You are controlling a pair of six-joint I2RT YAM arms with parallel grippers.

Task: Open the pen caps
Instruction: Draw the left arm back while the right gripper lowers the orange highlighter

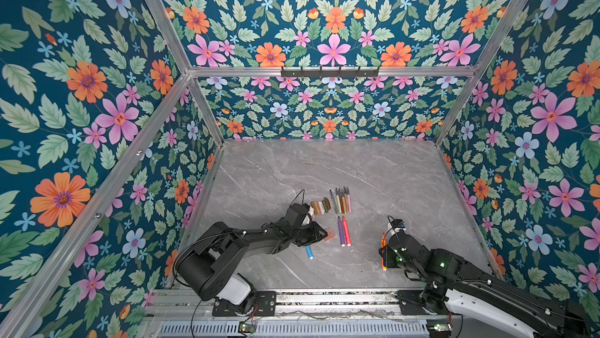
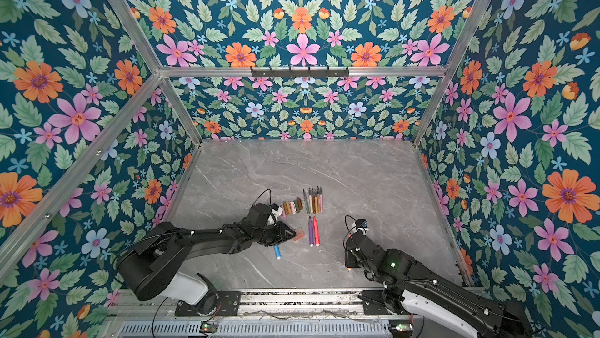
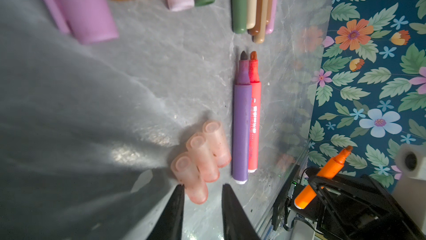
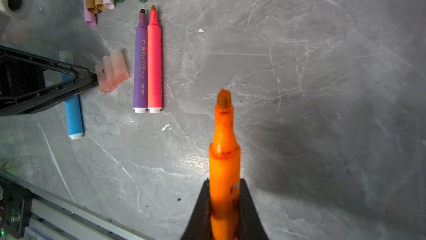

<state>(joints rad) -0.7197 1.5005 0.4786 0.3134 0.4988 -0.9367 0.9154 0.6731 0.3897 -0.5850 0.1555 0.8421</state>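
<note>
Stubby translucent caps (image 3: pixel 202 155) (ink-stained) cluster; right gripper (image 4: pixel 223 182) pinches orange marker (image 4: pixel 224 153).

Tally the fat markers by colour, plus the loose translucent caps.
purple marker: 1
red marker: 1
orange marker: 1
blue marker: 1
translucent caps: 3
Total: 7

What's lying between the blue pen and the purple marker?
Three translucent reddish caps lie side by side between the blue pen and the purple marker, with the left gripper at the nearest one. The right wrist view shows it.
</note>
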